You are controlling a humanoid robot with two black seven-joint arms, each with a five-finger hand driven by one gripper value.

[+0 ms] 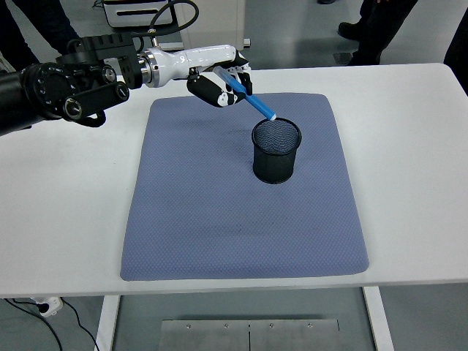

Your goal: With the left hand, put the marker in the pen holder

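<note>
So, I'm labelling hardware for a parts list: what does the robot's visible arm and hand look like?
The left arm is bulky black, with round joint housings and a black cable looping behind it. A glossy white forearm section leads to the left hand, black with white finger segments.

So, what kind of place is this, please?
Probably a robotics lab or test room: a white table with a grey mat, cabled equipment behind it, and people's legs standing on a bare floor.

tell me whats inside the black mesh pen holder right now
Nothing shows inside the pen holder; its bottom is too dark to be sure. The blue marker, held in the left hand, slants down with its tip at the rim, not inside.
</note>
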